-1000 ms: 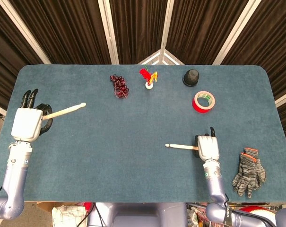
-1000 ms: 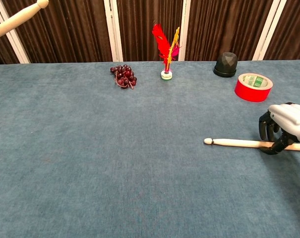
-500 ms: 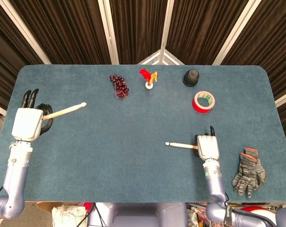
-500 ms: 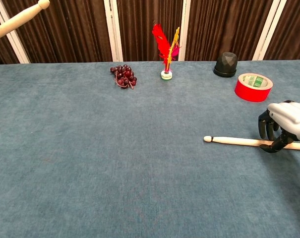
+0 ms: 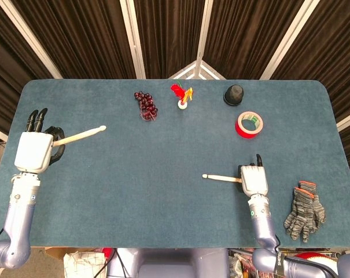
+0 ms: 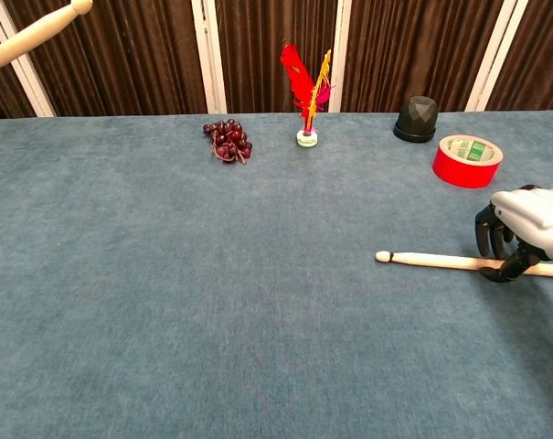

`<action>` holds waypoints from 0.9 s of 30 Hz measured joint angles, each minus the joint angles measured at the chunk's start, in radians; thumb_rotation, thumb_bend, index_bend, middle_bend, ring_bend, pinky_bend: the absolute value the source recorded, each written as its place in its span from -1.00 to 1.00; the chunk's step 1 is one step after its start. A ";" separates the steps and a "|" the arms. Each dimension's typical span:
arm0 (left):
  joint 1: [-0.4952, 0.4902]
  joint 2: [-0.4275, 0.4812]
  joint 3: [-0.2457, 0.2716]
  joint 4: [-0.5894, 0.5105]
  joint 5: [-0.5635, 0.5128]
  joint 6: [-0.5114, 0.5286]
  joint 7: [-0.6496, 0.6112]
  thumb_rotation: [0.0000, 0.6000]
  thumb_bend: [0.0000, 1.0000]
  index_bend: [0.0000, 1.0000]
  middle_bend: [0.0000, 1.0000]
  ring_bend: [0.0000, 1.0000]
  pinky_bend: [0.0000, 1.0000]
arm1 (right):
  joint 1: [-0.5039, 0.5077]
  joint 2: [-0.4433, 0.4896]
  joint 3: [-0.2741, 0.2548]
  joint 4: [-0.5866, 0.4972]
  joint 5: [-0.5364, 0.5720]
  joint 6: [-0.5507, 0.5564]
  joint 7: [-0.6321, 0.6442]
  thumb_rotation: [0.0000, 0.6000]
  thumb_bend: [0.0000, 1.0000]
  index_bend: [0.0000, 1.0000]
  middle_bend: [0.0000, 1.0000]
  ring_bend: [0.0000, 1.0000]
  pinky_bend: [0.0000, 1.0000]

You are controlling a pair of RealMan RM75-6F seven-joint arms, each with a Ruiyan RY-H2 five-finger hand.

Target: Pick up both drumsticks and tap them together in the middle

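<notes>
My left hand (image 5: 35, 149) at the table's left edge grips one wooden drumstick (image 5: 82, 135) by its butt, tip pointing right and slightly away. In the chest view only that raised drumstick (image 6: 29, 35) shows, at the top left; the hand is out of frame. The second drumstick (image 5: 221, 178) lies level at the near right, its tip pointing left. My right hand (image 5: 253, 180) has its fingers curled around the butt end. The chest view shows the same right hand (image 6: 523, 229) wrapped on this drumstick (image 6: 431, 262), low at the table surface.
Along the far side sit a bunch of dark grapes (image 5: 146, 105), a red feather shuttlecock (image 5: 182, 97), a black cup-like object (image 5: 234, 95) and a red tape roll (image 5: 249, 124). Grey work gloves (image 5: 304, 210) lie right of my right hand. Blue cloth (image 5: 163, 168) covers the table.
The right hand and its drumstick have stayed in place. The left hand and its raised stick have held still.
</notes>
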 measured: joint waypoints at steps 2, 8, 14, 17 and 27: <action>0.000 0.000 0.000 0.000 0.000 0.000 0.000 1.00 0.05 0.14 0.09 -0.92 -1.00 | 0.001 -0.001 -0.001 0.001 0.001 -0.002 -0.003 1.00 -0.34 0.14 0.12 -0.22 -1.00; -0.001 -0.001 0.000 0.001 0.002 0.000 0.002 1.00 0.05 0.14 0.09 -0.92 -1.00 | 0.005 -0.002 -0.004 0.004 0.005 -0.011 -0.011 1.00 -0.34 0.14 0.12 -0.22 -1.00; -0.001 -0.002 0.001 0.002 0.002 -0.001 0.004 1.00 0.05 0.14 0.09 -0.92 -1.00 | 0.008 -0.001 -0.007 0.004 0.005 -0.012 -0.019 1.00 -0.34 0.14 0.12 -0.22 -1.00; -0.001 -0.004 0.001 0.004 0.002 -0.001 0.004 1.00 0.05 0.14 0.09 -0.92 -1.00 | 0.009 -0.001 -0.007 0.001 0.006 -0.010 -0.022 1.00 -0.34 0.15 0.12 -0.22 -1.00; -0.002 -0.010 0.004 0.008 0.007 0.000 0.009 1.00 0.05 0.15 0.10 -0.92 -1.00 | 0.009 0.002 -0.006 0.001 0.009 -0.012 -0.021 1.00 -0.27 0.28 0.15 -0.19 -1.00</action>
